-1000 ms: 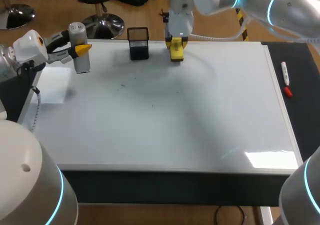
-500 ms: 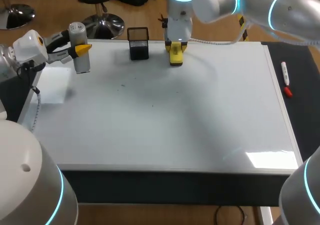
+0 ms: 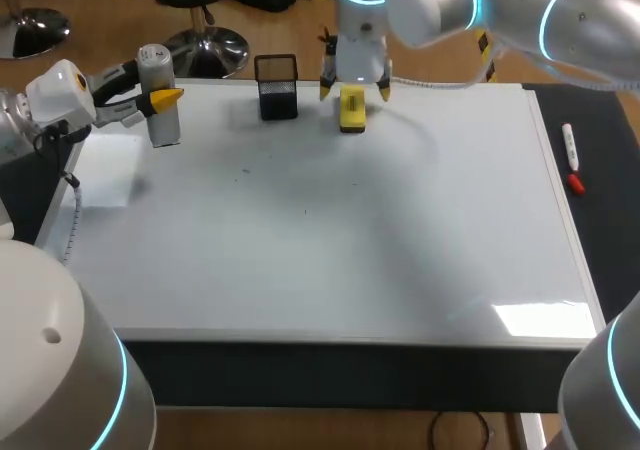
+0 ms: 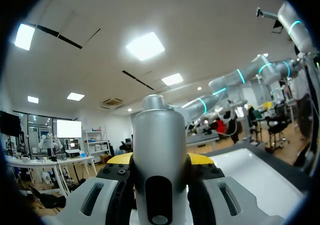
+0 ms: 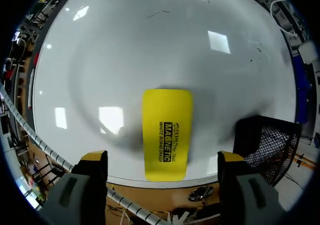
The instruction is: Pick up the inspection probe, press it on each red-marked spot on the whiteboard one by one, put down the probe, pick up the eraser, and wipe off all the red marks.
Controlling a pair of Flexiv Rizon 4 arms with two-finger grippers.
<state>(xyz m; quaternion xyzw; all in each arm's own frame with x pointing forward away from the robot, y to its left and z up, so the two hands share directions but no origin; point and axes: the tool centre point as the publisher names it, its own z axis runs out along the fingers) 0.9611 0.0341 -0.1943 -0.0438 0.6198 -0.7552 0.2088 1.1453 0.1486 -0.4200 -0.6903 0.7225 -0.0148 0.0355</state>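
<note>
Two arms show in the head view. Your right arm (image 3: 420, 0) comes in from the far right corner. Its jaws hang wide open over the yellow eraser (image 3: 351, 108), with one yellow tip on each side of it, and neither tip touches it. In the right wrist view you see the eraser (image 5: 167, 132) lying flat on the whiteboard (image 5: 150, 50), close to the board's edge. A black mesh cup (image 3: 277, 87) stands just beside the eraser. Your left arm (image 3: 60, 95) is at the far left corner of the board. Its jaws are closed on the silver probe (image 3: 160, 70), which stands upright. Its bottom end is held up off the board. In the left wrist view the probe (image 4: 159, 150) sits right between the yellow tips. A white marker (image 3: 569, 145) and a red cap (image 3: 576, 182) lie on the black mat (image 3: 605, 220) at the right, well apart from both arms.
</note>
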